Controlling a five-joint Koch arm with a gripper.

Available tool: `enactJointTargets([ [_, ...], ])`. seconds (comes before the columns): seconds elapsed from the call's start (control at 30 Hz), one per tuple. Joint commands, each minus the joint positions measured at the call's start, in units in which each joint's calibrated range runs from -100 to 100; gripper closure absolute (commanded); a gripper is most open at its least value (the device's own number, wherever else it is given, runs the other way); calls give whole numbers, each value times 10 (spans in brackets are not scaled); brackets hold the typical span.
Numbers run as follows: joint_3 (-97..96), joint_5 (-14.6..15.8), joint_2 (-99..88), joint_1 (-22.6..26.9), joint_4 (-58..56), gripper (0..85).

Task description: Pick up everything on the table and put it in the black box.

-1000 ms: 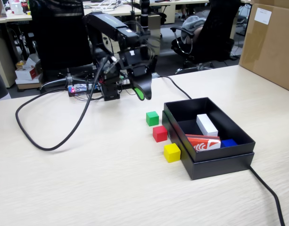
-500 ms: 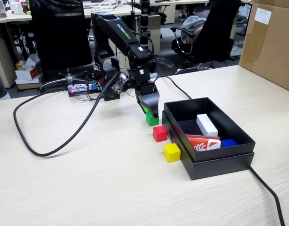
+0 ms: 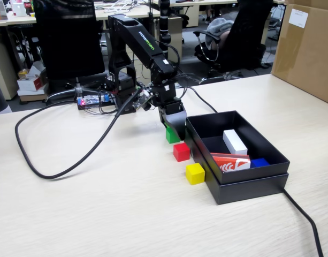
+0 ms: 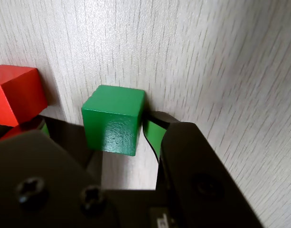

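The claw has dropped from above the counter to straddle the green cube, jaws spread, not yet pinching. Cube sits beside the black box; grasp looks imminent.

Even, soft office light fills the fixed view, with faint shadows. In the wrist view the green cube shows a dull sheen, and the near gripper is blurred.

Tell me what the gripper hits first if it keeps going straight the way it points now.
Pointing down, the gripper already straddles the green cube, so further travel would probably seat the cube deeper between the jaws until the fingertips reach the table. The red cube sits off to one side, apparently clear.
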Motion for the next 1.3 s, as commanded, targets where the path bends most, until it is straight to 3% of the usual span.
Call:
enactJointTargets([
  [0.0,4,0,8,3,12,459],
  [0.07,-5,0,16,1,12,463],
  [0.33,-40,18,16,-5,11,787],
  [0.53,-51,21,2,-4,-5,789],
  [0.7,-27,25,-128,-6,-99,789],
  [0.83,99,24,-269,-5,-228,789],
  [0.93,185,23,-290,-2,-258,789],
  [1.27,430,24,-157,18,-257,787],
])
